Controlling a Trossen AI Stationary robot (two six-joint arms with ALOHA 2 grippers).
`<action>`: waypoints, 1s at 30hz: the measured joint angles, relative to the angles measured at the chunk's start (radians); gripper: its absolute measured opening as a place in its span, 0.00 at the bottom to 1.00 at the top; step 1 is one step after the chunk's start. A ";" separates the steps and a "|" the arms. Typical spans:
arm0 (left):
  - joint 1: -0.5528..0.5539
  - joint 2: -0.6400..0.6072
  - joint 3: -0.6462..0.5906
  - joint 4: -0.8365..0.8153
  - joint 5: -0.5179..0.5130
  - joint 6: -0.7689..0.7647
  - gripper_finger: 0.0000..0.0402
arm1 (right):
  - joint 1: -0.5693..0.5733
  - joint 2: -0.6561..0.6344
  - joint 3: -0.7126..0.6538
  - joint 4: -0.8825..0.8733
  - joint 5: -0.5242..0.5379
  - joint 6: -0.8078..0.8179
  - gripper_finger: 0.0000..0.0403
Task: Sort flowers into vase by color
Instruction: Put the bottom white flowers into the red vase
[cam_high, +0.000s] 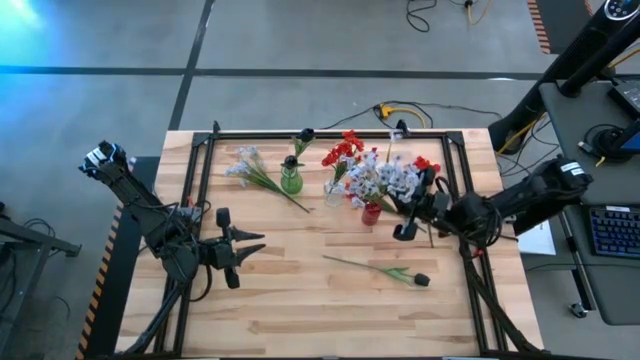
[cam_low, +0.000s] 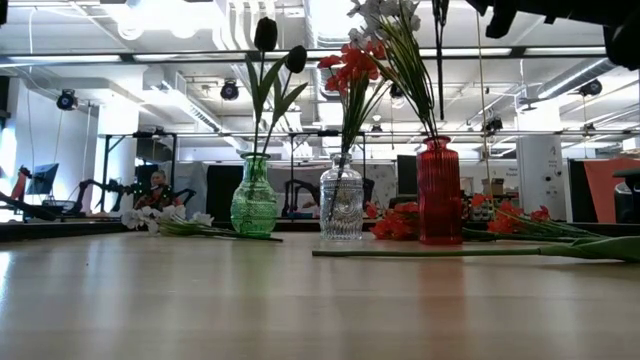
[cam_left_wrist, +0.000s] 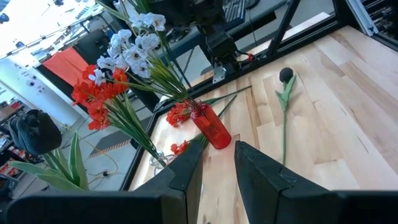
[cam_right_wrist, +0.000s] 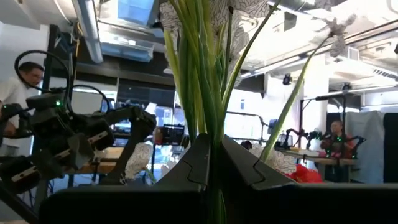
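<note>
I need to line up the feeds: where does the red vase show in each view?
High view: red vase right of centre, near the right gripper.
Low view: right of centre, tallest vase.
Left wrist view: centre.
Right wrist view: not visible.
Shared landmark: the pale blue-white blossoms standing in it.

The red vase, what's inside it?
The red vase holds green stems topped with pale blue-white blossoms. The right gripper, beside it, is shut on a stem. The stems' bottoms are hidden by the red glass.
</note>
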 joint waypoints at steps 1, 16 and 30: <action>0.000 0.000 0.000 0.000 0.000 0.000 0.19 | -0.001 0.008 0.002 0.000 0.000 0.000 0.03; 0.000 0.000 0.000 0.000 0.000 0.001 0.19 | -0.001 0.103 0.003 0.033 0.009 -0.032 0.03; 0.000 0.000 0.000 0.000 0.000 0.001 0.19 | -0.001 0.132 0.003 0.004 0.010 -0.024 0.03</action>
